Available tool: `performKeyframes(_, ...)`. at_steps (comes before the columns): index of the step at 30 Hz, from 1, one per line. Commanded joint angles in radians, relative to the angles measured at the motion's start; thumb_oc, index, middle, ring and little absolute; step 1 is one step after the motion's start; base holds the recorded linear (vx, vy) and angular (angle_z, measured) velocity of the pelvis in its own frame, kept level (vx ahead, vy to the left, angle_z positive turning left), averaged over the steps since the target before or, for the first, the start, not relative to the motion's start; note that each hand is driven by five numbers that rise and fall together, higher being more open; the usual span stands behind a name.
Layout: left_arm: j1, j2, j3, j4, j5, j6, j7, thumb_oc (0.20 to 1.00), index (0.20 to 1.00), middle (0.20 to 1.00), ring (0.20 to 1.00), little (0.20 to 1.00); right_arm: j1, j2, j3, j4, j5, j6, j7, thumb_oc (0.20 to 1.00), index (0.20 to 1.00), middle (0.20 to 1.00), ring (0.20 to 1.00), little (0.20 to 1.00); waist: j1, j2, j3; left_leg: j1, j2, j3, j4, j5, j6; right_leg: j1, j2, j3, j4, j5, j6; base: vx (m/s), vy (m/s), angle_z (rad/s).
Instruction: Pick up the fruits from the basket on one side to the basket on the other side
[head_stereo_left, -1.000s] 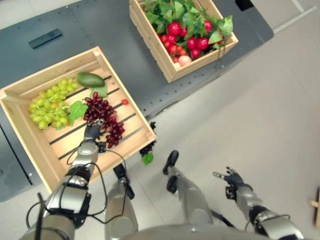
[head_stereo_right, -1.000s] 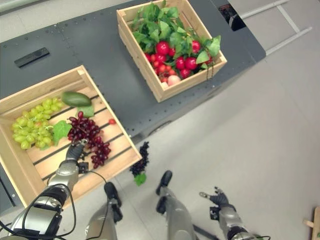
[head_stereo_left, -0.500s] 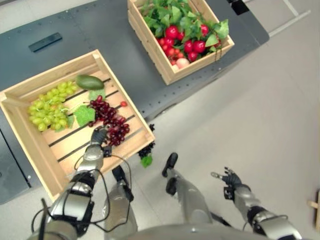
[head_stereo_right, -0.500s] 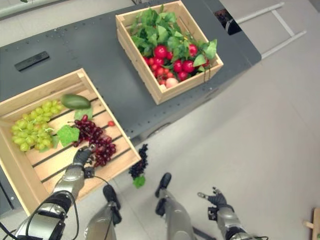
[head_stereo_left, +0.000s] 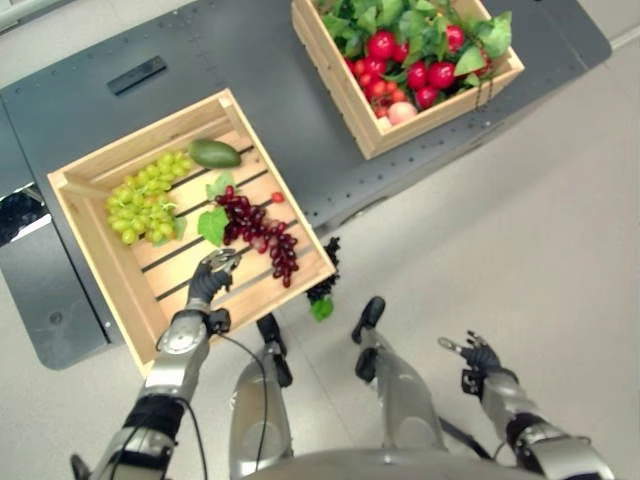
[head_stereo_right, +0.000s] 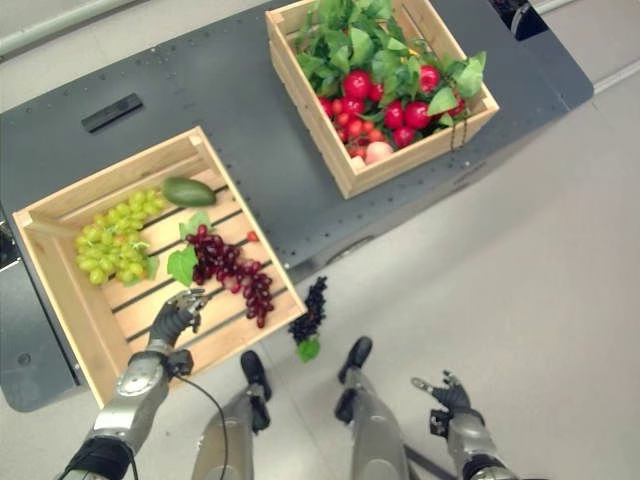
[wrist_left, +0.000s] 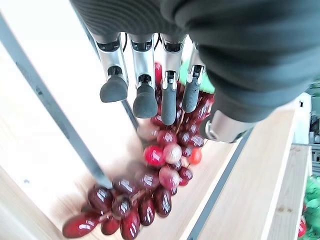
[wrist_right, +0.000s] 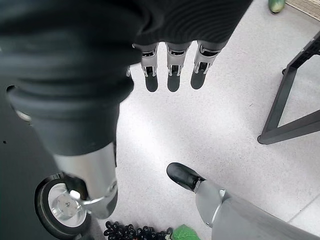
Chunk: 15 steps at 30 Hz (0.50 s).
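A wooden crate (head_stereo_left: 95, 170) on the left holds green grapes (head_stereo_left: 143, 191), a green fruit (head_stereo_left: 214, 153), a small red fruit (head_stereo_left: 277, 197) and a bunch of red grapes (head_stereo_left: 256, 226) with a leaf. My left hand (head_stereo_left: 207, 283) hovers mostly closed over the crate's slats by the near end of the red grapes (wrist_left: 150, 185), its fingers (wrist_left: 145, 95) curled and holding nothing. The other crate (head_stereo_left: 372, 140) on the right is full of red fruits (head_stereo_left: 430, 75) and leaves. My right hand (head_stereo_left: 480, 358) hangs open low over the floor.
Both crates stand on a dark grey table (head_stereo_left: 250, 60) with a small black bar (head_stereo_left: 137, 75) at its back. A bunch of black grapes (head_stereo_left: 322, 285) with a green leaf lies on the floor by the table's front edge. A black metal frame leg (wrist_right: 295, 115) stands near the right hand.
The whole view has shifted left. My left hand has drawn a little back from the red grapes, which stay lying in the left crate. The right hand has kept still.
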Motion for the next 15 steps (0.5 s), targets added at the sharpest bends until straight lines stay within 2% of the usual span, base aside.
performKeyframes(1, 0.005, 0.016, 0.02, -0.073, -0.036, -0.052, -0.019, 0.2, 0.2, 0.2, 0.2, 0.2, 0.019, -0.017, -0.01, -0.013, 0.031, -0.026, -0.007, 1.0, 1.0, 1.0, 1.0, 1.0, 0.016, -0.017, 0.008, 0.013, -0.007, -0.042, 0.0, -0.014, -0.032, 0.02, -0.06, -0.043, 0.073, -0.048, 0.12, 0.0, 0.0, 0.0)
performKeyframes(4, 0.047, 0.028, 0.028, -0.132, -0.054, -0.057, -0.042, 0.2, 0.2, 0.2, 0.2, 0.2, 0.017, -0.02, -0.017, -0.01, 0.032, -0.028, -0.002, 1.0, 1.0, 1.0, 1.0, 1.0, 0.027, -0.01, 0.013, 0.013, -0.008, -0.045, 0.004, -0.015, -0.033, 0.024, -0.063, -0.049, 0.074, -0.046, 0.122, 0.0, 0.0, 0.03)
performKeyframes(5, 0.049, 0.029, 0.027, -0.133, -0.056, -0.057, -0.045, 0.413, 0.413, 0.413, 0.413, 0.413, 0.017, -0.021, -0.017, -0.01, 0.031, -0.028, -0.002, 1.0, 1.0, 1.0, 1.0, 1.0, 0.027, -0.009, 0.014, 0.013, -0.009, -0.046, 0.003, -0.014, -0.033, 0.025, -0.064, -0.049, 0.073, -0.046, 0.122, -0.01, 0.005, 0.05)
performKeyframes(6, 0.049, 0.032, 0.025, -0.131, -0.055, -0.056, -0.047, 1.0, 1.0, 1.0, 1.0, 1.0, 0.016, -0.023, -0.016, -0.009, 0.03, -0.028, -0.002, 1.0, 1.0, 1.0, 1.0, 1.0, 0.028, -0.008, 0.015, 0.013, -0.009, -0.046, 0.001, -0.013, -0.033, 0.024, -0.064, -0.049, 0.073, -0.046, 0.123, 0.0, 0.0, 0.0)
performKeyframes(15, -0.026, -0.004, -0.014, -0.015, -0.055, -0.026, -0.036, 1.0, 1.0, 1.0, 1.0, 1.0, 0.007, -0.031, -0.001, -0.006, 0.011, -0.015, -0.005, 1.0, 1.0, 1.0, 1.0, 1.0, 0.015, -0.013, 0.016, 0.012, -0.007, -0.043, 0.004, -0.014, -0.03, 0.02, -0.065, -0.042, 0.076, -0.044, 0.122, 0.0, 0.0, 0.0)
